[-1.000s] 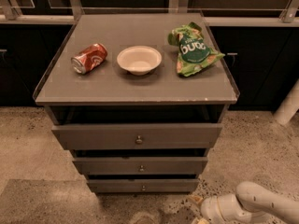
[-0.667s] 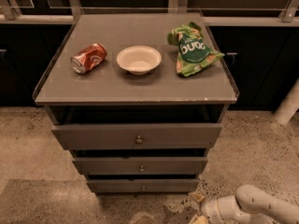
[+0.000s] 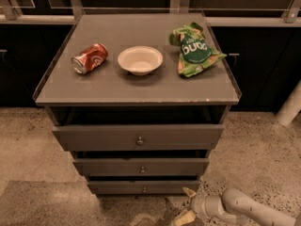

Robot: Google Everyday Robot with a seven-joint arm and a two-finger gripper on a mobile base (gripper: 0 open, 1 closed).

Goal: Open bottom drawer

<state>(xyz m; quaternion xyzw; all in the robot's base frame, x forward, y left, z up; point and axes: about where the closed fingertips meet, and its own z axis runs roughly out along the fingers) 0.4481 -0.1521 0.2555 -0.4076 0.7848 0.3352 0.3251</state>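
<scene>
The bottom drawer (image 3: 122,187) is the slimmest grey-brown front, lowest of three on the cabinet, with a small round metal knob (image 3: 144,189) at its centre. It sits about flush below the middle drawer (image 3: 108,166). My gripper (image 3: 186,205) is low at the bottom edge of the view, just right of and below the bottom drawer's right end, pointing left. Its two yellowish fingertips (image 3: 189,192) stand apart with nothing between them. It does not touch the knob.
The top drawer (image 3: 94,136) is the widest front. On the cabinet top (image 3: 136,86) lie a red soda can (image 3: 89,58), a white bowl (image 3: 140,60) and a green chip bag (image 3: 194,49). Speckled floor surrounds the cabinet; a white post (image 3: 290,105) stands at right.
</scene>
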